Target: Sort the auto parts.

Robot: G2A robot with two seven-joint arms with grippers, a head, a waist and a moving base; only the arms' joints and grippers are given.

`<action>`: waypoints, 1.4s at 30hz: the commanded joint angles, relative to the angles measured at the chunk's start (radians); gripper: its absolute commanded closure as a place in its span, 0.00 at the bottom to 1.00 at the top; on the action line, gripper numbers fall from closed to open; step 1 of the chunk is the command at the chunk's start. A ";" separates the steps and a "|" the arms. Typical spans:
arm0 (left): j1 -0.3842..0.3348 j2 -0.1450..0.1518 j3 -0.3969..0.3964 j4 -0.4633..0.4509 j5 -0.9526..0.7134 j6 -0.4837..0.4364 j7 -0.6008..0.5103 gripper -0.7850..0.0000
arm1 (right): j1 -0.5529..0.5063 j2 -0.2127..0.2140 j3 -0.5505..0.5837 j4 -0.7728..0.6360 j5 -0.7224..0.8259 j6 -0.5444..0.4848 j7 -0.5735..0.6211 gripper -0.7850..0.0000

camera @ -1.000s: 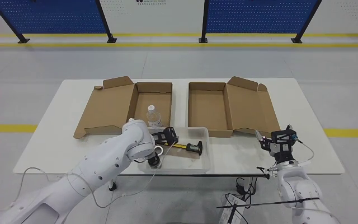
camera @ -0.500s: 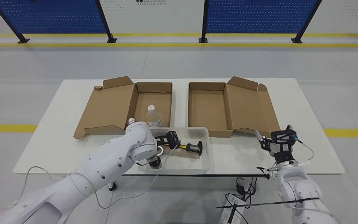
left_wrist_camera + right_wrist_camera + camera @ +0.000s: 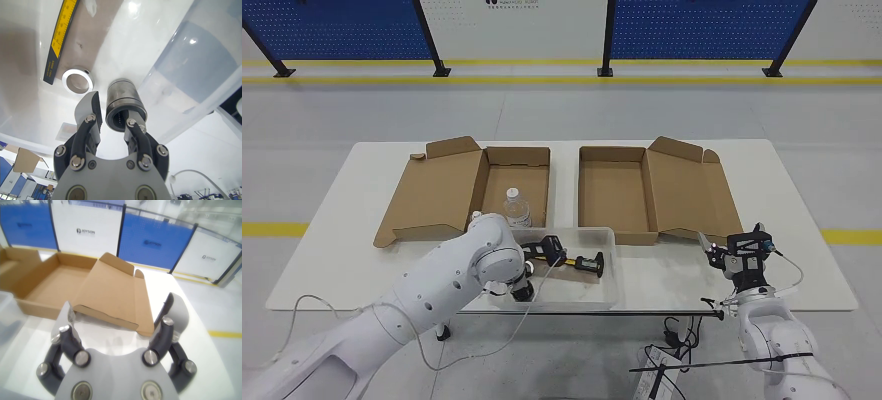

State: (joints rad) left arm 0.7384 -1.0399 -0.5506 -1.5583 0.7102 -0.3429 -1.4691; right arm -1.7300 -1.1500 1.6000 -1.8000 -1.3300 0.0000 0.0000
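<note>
In the left wrist view my left gripper [image 3: 113, 106] is down inside the clear plastic bin [image 3: 181, 62], open astride the wall of a steel cylindrical bearing [image 3: 123, 98]. One ribbed pad [image 3: 95, 106] stands just off the bearing's side; the other finger reaches into its open bore. A silver ring collar [image 3: 78, 81] and a yellow-and-black caliper [image 3: 58, 43] lie on the bin floor beside it. From the top, the left gripper [image 3: 518, 289] sits at the bin's [image 3: 608, 238] near left end. My right gripper [image 3: 734, 250] [image 3: 118, 299] stands open over bare table at the right.
Two open cardboard boxes lie behind the bin: the left box [image 3: 514, 185] and the right box [image 3: 614, 195] [image 3: 56, 275]. A small plastic bottle [image 3: 515, 207] stands in the left box. The caliper [image 3: 570, 262] spans the bin's middle. The table's front edge is near.
The left arm has shifted slightly rightward over the bin and its gripper has settled lower at the bin's left end. The right arm has not moved.
</note>
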 commanded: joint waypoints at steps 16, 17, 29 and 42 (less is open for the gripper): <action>-0.011 -0.016 0.000 0.046 -0.015 0.004 0.034 1.00 | 0.000 0.000 0.000 0.000 0.000 0.000 0.000 0.00; -0.011 -0.015 -0.005 0.043 -0.017 0.007 0.037 1.00 | 0.000 0.000 0.000 0.000 0.000 0.000 0.000 0.00; 0.011 0.025 -0.131 -0.113 -0.033 0.052 0.014 1.00 | 0.000 0.000 0.000 0.000 0.000 0.000 0.000 0.00; 0.045 0.073 -0.336 -0.373 -0.328 0.045 -0.054 1.00 | 0.000 0.000 0.000 0.000 0.000 0.000 0.000 0.00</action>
State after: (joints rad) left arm 0.7834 -0.9695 -0.8778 -1.9150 0.4310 -0.2940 -1.5168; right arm -1.7300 -1.1500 1.6000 -1.8000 -1.3300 0.0000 0.0000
